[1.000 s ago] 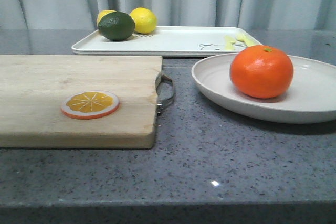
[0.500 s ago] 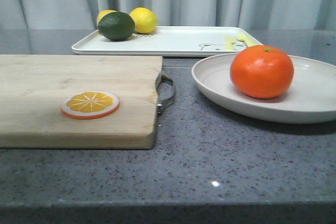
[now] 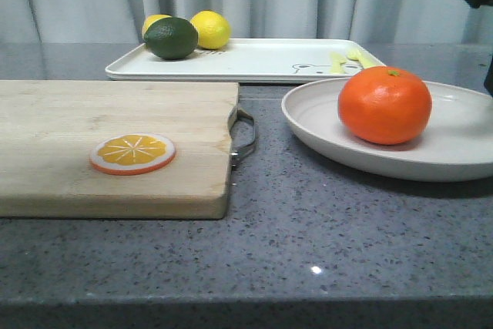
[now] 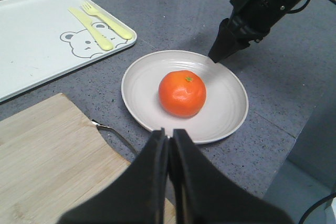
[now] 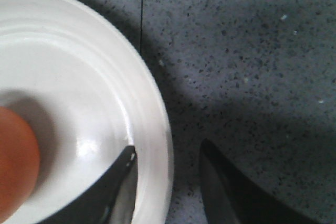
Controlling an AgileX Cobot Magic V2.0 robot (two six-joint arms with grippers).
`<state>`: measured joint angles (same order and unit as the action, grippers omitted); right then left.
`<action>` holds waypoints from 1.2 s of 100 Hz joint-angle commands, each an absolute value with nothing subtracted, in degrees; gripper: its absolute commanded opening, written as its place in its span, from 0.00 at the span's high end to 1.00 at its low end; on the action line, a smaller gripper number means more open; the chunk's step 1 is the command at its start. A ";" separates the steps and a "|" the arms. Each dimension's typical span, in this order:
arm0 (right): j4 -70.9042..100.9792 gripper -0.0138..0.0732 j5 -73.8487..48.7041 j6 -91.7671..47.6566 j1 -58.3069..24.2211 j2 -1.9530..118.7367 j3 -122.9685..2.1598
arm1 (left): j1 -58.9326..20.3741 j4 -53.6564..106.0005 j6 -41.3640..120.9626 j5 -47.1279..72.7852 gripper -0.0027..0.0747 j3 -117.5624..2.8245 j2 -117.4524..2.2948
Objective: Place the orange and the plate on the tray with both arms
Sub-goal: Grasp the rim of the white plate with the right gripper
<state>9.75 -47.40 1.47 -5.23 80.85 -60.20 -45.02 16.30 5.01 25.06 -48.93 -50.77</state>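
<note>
Astride plate [image 5: 152, 129] rim, right tool [image 5: 168, 182] open; left tool [image 4: 169, 145] closed, empty; lemons [image 3: 209, 28] on tray [image 3: 262, 59]

Your right gripper [image 5: 168, 182] is low, wrist angled steeply down, its fingers [image 5: 118, 187] parted — one on each side of a rim. Your left gripper [image 4: 169, 140] hangs high above the table, fingers [image 4: 152, 171] pressed together — nothing between them.
</note>
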 commanded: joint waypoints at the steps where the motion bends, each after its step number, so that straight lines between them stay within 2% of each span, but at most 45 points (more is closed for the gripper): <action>1: 10.36 0.48 -45.65 0.78 -5.30 80.86 -62.08 | -44.88 16.80 5.07 20.69 0.99 -50.36 -49.97; 29: 10.36 0.49 -46.05 0.78 -5.30 83.43 -62.08 | -44.88 16.80 5.07 20.69 0.99 -50.36 -49.97; 36: 10.36 0.51 -46.18 0.78 -5.30 83.69 -62.08 | -44.88 16.80 5.07 20.69 0.99 -50.36 -49.97; 55: 10.36 0.80 -46.18 0.78 -5.30 83.68 -62.08 | -44.88 16.80 5.07 20.69 0.99 -50.36 -49.97; 66: 10.36 0.92 -46.06 0.78 -5.24 83.68 -62.08 | -44.88 16.80 5.07 20.59 0.99 -50.36 -49.97; 120: 12.91 0.92 -46.36 0.78 -5.24 83.29 -62.15 | -44.88 16.80 5.07 20.47 0.99 -50.36 -49.97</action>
